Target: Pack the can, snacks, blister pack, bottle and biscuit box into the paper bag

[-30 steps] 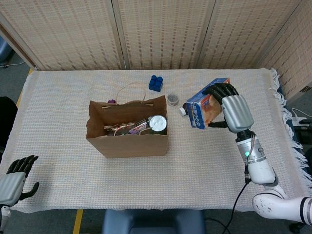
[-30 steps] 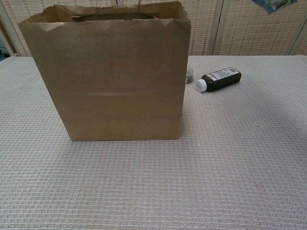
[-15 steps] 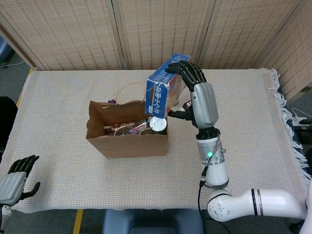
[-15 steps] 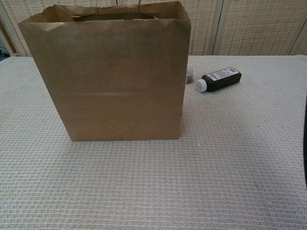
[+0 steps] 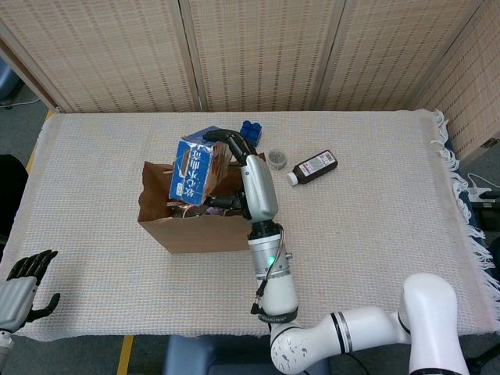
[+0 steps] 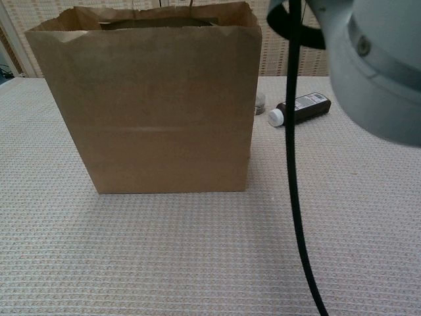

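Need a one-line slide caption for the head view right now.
Right hand holds the blue biscuit box over the open paper bag; the dark bottle lies on the table, not yet packed.

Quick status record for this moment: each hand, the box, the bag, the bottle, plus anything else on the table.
right hand: grips the box, held over the bag's open top
left hand: holds nothing, fingers apart, at the table's near left edge
box: blue, tilted, above the bag, not yet inside
bag: upright, open, some items already inside
bottle: dark, white cap, lying on the table right of the bag
other: blue block and small round jar behind the bag
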`<act>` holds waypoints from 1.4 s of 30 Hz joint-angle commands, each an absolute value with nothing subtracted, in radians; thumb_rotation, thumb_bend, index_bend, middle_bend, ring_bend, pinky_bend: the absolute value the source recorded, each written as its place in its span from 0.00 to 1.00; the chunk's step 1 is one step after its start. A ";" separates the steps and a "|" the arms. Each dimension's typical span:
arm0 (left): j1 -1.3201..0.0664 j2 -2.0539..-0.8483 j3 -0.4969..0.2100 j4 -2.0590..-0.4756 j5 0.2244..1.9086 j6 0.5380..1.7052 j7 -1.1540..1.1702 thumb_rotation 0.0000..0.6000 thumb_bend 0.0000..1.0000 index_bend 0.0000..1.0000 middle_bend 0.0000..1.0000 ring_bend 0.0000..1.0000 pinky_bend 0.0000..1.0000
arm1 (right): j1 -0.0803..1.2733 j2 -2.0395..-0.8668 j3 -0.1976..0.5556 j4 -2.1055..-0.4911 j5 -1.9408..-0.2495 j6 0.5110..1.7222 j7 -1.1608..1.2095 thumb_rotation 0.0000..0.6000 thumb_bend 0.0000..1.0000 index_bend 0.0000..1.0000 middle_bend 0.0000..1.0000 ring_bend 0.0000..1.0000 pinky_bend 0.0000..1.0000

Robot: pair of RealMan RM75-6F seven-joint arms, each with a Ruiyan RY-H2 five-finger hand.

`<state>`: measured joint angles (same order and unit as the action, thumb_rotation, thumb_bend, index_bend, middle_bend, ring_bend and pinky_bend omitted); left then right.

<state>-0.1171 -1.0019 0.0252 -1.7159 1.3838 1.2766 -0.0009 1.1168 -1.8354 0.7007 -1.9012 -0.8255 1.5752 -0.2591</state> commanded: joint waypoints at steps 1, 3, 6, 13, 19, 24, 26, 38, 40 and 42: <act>-0.116 -1.002 0.025 -1.715 1.383 1.277 -0.002 1.00 0.41 0.04 0.00 0.00 0.02 | 1.124 -1.856 0.709 -1.902 -0.814 1.575 -0.252 1.00 0.29 0.63 0.64 0.67 0.77; -0.116 -1.001 0.025 -1.716 1.382 1.276 -0.002 1.00 0.41 0.04 0.00 0.00 0.02 | 1.122 -1.863 0.710 -1.908 -0.812 1.574 -0.255 1.00 0.29 0.63 0.64 0.67 0.77; -0.115 -1.000 0.025 -1.716 1.382 1.278 -0.002 1.00 0.41 0.04 0.00 0.00 0.02 | 1.117 -1.864 0.705 -1.911 -0.818 1.575 -0.264 1.00 0.29 0.63 0.64 0.67 0.77; -0.116 -1.002 0.025 -1.716 1.385 1.280 0.005 1.00 0.41 0.04 0.00 0.00 0.02 | 1.066 -1.846 0.664 -1.923 -0.807 1.569 -0.276 1.00 0.29 0.63 0.64 0.67 0.77; -0.118 -1.005 0.024 -1.718 1.382 1.277 0.013 1.00 0.41 0.04 0.00 0.00 0.02 | 1.024 -1.832 0.635 -1.947 -0.799 1.540 -0.268 1.00 0.29 0.62 0.64 0.67 0.77; -0.120 -1.007 0.023 -1.720 1.380 1.273 0.017 1.00 0.41 0.04 0.00 0.00 0.02 | 1.012 -1.831 0.626 -1.961 -0.802 1.526 -0.278 1.00 0.29 0.62 0.64 0.67 0.77; -0.120 -1.007 0.023 -1.720 1.379 1.273 0.017 1.00 0.41 0.04 0.00 0.00 0.02 | 1.008 -1.829 0.622 -1.962 -0.804 1.522 -0.287 1.00 0.29 0.61 0.64 0.67 0.77; -0.118 -1.006 0.023 -1.720 1.378 1.275 0.018 1.00 0.41 0.04 0.00 0.00 0.02 | 0.976 -1.752 0.587 -2.029 -0.706 1.404 -0.345 1.00 0.29 0.00 0.26 0.16 0.30; -0.118 -1.005 0.023 -1.720 1.377 1.274 0.018 1.00 0.41 0.04 0.00 0.00 0.02 | 0.973 -1.746 0.589 -2.038 -0.693 1.399 -0.348 1.00 0.28 0.00 0.20 0.11 0.26; -0.118 -1.005 0.024 -1.720 1.377 1.274 0.019 1.00 0.41 0.04 0.00 0.00 0.02 | 0.970 -1.742 0.591 -2.042 -0.693 1.402 -0.348 1.00 0.27 0.00 0.16 0.08 0.24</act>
